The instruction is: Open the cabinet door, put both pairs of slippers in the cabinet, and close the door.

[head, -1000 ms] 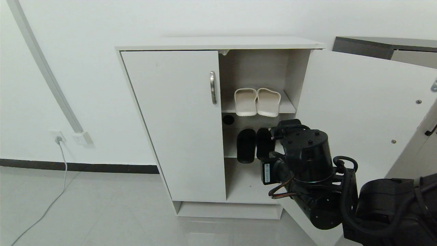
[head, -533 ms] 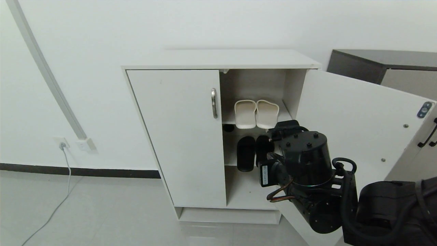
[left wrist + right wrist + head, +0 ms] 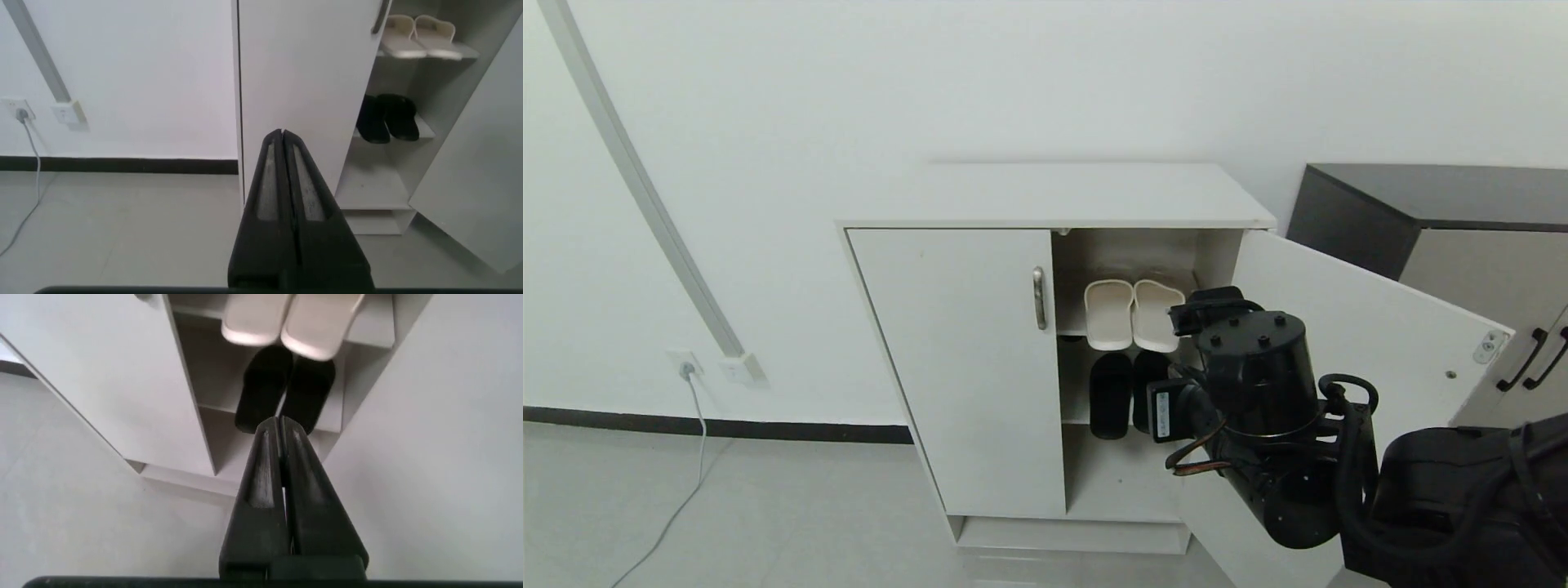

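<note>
The cabinet [image 3: 1054,196] sits mid-frame, its right door [image 3: 1356,327] swung open toward the lower right. Both pairs are inside: white slippers [image 3: 1133,314] on the upper shelf, black slippers [image 3: 1111,396] beneath. My right arm [image 3: 1258,384] is raised just left of that door's inner face, so I judge it the nearer one for closing. My right tool [image 3: 283,429] is pressed together, empty, and my left tool [image 3: 282,139] likewise.

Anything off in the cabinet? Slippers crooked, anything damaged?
Nothing damaged or spilled. The cream foam slippers sit side by side on the upper shelf, the black slippers paired on the shelf below; both pairs poke slightly past the shelf fronts, which might matter on closing. The right door of the white wooden cabinet stands open.
</note>
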Motion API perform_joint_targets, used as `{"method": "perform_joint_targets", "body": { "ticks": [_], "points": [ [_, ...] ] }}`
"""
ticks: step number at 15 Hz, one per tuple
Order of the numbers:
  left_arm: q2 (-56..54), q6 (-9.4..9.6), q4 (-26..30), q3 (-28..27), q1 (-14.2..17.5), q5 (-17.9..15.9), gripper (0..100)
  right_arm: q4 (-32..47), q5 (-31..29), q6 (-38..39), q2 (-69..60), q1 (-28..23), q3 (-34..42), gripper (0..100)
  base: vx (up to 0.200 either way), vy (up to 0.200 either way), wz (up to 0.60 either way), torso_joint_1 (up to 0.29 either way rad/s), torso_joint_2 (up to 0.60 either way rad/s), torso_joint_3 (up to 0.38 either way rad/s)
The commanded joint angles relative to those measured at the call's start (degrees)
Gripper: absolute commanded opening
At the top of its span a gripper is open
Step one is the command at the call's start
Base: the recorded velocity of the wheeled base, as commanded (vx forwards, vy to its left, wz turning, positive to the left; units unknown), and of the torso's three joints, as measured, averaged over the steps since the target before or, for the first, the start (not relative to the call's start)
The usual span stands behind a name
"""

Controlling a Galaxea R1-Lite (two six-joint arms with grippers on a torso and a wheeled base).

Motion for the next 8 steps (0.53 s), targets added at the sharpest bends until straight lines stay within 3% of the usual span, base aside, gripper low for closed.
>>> {"method": "perform_joint_targets", "body": {
  "ticks": [1,5,8],
  "points": [
    [0.07,0.00,-0.01,0.00,-0.02,0.02,0,-0.01,0.00,0.00,0.00,0.05,-0.10,0,0.000,0.000,0.00,0.163,-0.47,-0.310],
    [0.07,0.00,-0.01,0.00,-0.02,0.02,0,-0.18,0.08,-0.71,0.00,0.05,0.34,0,0.000,0.000,0.00,0.167,-0.47,-0.304],
    [0.07,0.00,-0.01,0.00,-0.02,0.02,0,-0.89,0.08,-0.62,-0.26,-0.04,0.61,0,0.000,0.000,0.00,0.059,-0.15,-0.097]
  ]
}}
